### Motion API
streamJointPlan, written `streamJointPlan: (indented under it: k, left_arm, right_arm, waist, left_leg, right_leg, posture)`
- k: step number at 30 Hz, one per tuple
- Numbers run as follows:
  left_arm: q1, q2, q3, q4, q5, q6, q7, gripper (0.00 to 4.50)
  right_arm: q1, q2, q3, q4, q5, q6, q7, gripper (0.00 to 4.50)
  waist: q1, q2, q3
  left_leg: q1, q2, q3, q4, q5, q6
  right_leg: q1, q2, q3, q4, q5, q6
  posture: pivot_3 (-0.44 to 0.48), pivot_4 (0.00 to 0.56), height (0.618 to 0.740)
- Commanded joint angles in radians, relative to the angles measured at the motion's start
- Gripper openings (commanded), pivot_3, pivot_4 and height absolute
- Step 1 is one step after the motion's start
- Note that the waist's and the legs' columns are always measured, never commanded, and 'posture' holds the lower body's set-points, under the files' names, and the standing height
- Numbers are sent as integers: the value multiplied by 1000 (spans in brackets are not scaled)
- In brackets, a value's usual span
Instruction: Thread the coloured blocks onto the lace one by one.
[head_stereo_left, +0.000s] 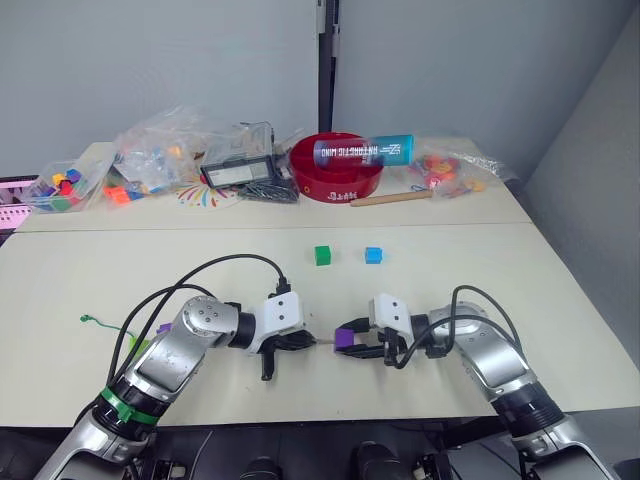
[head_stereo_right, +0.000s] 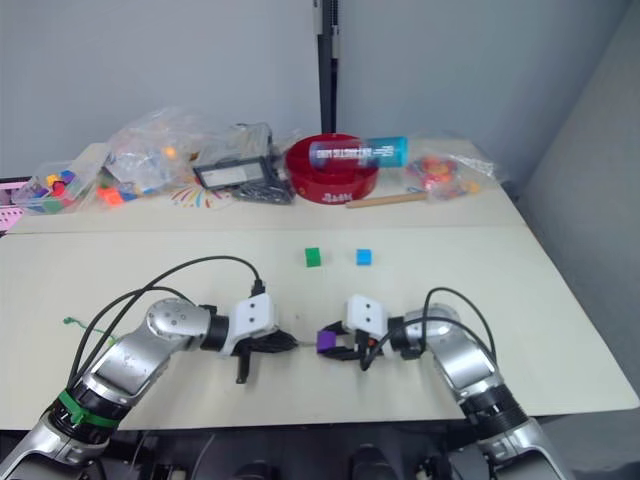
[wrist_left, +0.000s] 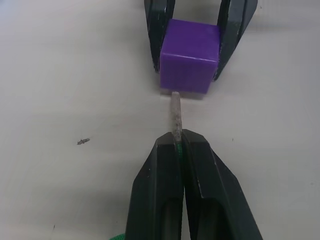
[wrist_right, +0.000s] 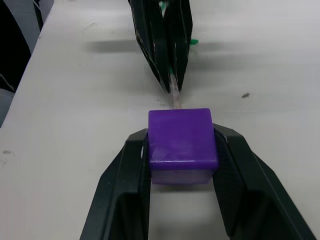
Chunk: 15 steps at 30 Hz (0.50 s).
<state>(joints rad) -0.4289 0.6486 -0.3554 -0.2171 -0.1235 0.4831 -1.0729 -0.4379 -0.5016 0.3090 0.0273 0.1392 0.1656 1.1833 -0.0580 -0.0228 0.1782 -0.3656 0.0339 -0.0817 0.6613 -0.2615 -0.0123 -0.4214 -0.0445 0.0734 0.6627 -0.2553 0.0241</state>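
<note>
The two grippers meet near the front middle of the pale table (head_stereo_left: 480, 270), pointing at each other. The right gripper (wrist_right: 182, 145) has its two black fingers closed on opposite sides of a purple cube (wrist_right: 182, 137), holding it at the table surface. The left gripper (wrist_left: 177, 142) has its fingers pressed together on the lace (wrist_left: 175, 120), pinching it just behind its stiff pale tip; a short length of that tip sticks out from the fingertips and reaches the near face of the purple cube, touching it at the middle of its lower edge. A trace of green cord shows between the left fingers, and the far end of the lace (head_stereo_left: 92, 320) lies on the table out to the robot's left, beside the left arm. Further back on the table, well apart from the grippers, a green cube (head_stereo_left: 322, 255) and a blue cube (head_stereo_left: 373, 255) sit near each other. Along the far edge of the table lie clear bags of toy pieces (head_stereo_left: 160, 150), a red bowl (head_stereo_left: 340, 180) with a bottle (head_stereo_left: 362, 151) resting across it, and a wooden stick (head_stereo_left: 390, 199).
</note>
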Motion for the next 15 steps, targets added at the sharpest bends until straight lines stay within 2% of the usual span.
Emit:
streamJointPlan:
  k: [1, 10, 15]
  left_arm:
    - [-29, -41, -22, -16, -12, -25, -8, 0]
    - [-52, -117, -46, 17, -16, -26, -6, 0]
    - [-36, -74, -20, 28, -8, -41, -25, 0]
  right_arm:
    - [-2, 11, 31, -25, -12, 27, -12, 1158]
    - [5, 24, 49, -36, -17, 59, -39, 1158]
    - [18, 3, 31, -11, -16, 48, -40, 1158]
  waist:
    - [4, 0, 0]
    - [16, 0, 0]
    - [15, 0, 0]
  left_leg:
    - [0, 0, 0, 0, 0, 0]
    - [-1, 0, 0, 0, 0, 0]
    - [-1, 0, 0, 0, 0, 0]
  right_leg:
    - [0, 0, 0, 0, 0, 0]
    - [-1, 0, 0, -1, 0, 0]
    - [0, 0, 0, 0, 0, 0]
  posture:
    - [0, 150, 740]
    - [0, 150, 740]
    - [0, 150, 740]
